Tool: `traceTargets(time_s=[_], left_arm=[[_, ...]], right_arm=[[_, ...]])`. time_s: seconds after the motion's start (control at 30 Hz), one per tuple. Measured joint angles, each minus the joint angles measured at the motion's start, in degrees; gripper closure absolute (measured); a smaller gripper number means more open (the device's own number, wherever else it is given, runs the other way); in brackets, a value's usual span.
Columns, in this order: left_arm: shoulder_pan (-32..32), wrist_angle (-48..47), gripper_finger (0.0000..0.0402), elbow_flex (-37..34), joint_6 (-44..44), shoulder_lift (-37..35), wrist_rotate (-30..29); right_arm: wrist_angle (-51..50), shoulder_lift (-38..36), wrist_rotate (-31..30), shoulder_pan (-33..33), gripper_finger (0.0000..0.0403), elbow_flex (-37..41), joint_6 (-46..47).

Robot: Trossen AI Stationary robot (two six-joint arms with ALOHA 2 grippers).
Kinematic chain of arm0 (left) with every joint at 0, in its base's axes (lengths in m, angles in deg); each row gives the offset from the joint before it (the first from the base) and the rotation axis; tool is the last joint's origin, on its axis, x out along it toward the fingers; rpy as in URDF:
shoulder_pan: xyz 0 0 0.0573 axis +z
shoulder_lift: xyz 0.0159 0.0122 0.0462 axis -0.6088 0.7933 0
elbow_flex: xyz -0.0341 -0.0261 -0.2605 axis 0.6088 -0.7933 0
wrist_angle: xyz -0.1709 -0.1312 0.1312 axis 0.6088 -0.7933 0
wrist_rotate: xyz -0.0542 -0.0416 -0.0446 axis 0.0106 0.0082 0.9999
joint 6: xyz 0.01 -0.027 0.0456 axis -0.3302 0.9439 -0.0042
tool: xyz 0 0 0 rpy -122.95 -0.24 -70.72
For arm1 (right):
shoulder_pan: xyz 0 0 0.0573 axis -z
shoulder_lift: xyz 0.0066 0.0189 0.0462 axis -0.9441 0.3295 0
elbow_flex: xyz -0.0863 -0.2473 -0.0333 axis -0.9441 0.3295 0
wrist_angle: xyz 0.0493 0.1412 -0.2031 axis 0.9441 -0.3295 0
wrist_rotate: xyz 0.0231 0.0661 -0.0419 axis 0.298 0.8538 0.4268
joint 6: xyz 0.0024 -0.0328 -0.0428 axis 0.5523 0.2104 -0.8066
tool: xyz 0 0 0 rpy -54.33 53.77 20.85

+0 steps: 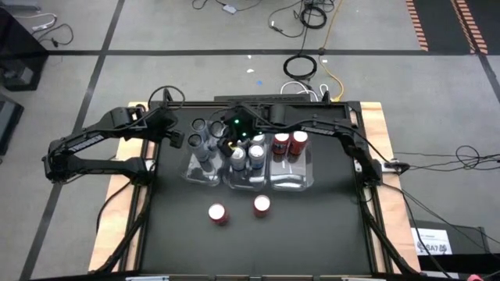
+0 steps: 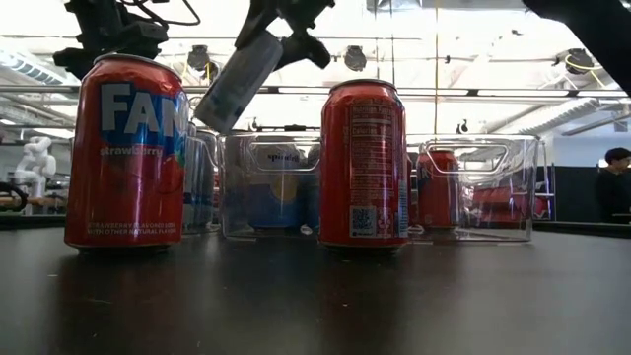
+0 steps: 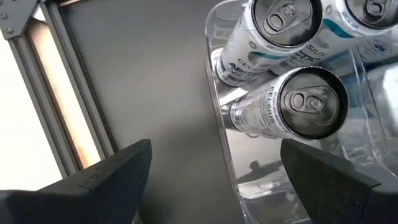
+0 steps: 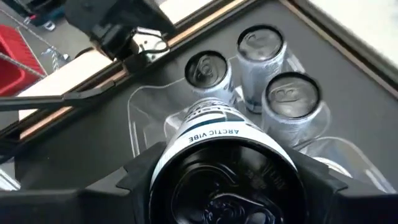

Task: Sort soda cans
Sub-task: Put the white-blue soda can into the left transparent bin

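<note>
My right gripper (image 4: pixel 217 186) is shut on a white and blue soda can (image 2: pixel 237 84), tilted in the air over the clear bins (image 1: pixel 242 183). Silvery cans (image 4: pixel 289 93) stand in the left bin below it. The middle bin has blue-silver cans (image 1: pixel 255 154) and the right bin red ones (image 1: pixel 290 143). Two more red cans (image 2: pixel 126 153) (image 2: pixel 363 163) stand upright on the table just in front of the bins. My left gripper (image 3: pixel 214 180) is open, hovering by the left bin's outer wall (image 3: pixel 217 124) and touching nothing. My right gripper pinches the white and blue can between its two fingers (image 4: pixel 134 177), one on each side of its body (image 4: pixel 211 134), close to the dark round end that faces the wrist. The fingers come from above, slanting. The can is lifted clear and tilted, its free end (image 2: pixel 212 113) pointing down.
The three clear bins (image 1: pixel 293 183) sit side by side mid-table. The two loose red cans (image 1: pixel 217 213) (image 1: pixel 262 205) stand in front of them on the dark tabletop. A person (image 2: pixel 616 182) shows far behind the table, along with cables on the floor.
</note>
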State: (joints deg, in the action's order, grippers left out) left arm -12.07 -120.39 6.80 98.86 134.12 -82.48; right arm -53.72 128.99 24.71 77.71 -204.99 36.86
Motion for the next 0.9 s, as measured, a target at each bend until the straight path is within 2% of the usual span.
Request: traceTargets(time_s=[0.43,0.53,0.67,0.9], left_arm=[[0.00,0.07,0.0036,0.00,0.00,0.02,-0.06],[-0.01,0.07,0.0036,0.00,0.00,0.02,-0.06],[-0.01,0.04,0.0036,0.00,0.00,0.02,-0.07],[-0.02,0.00,0.0036,0.00,0.00,0.02,-0.17]], right_arm=[[6.21,9.48,-1.06,0.22,0.0164,-0.09,0.03],[6.31,11.42,-1.01,0.45,0.0154,-0.05,0.05],[5.78,12.89,-1.06,0.67,0.0139,-0.05,0.58],[6.21,13.27,-1.81,0.88,0.0136,0.02,1.02]])
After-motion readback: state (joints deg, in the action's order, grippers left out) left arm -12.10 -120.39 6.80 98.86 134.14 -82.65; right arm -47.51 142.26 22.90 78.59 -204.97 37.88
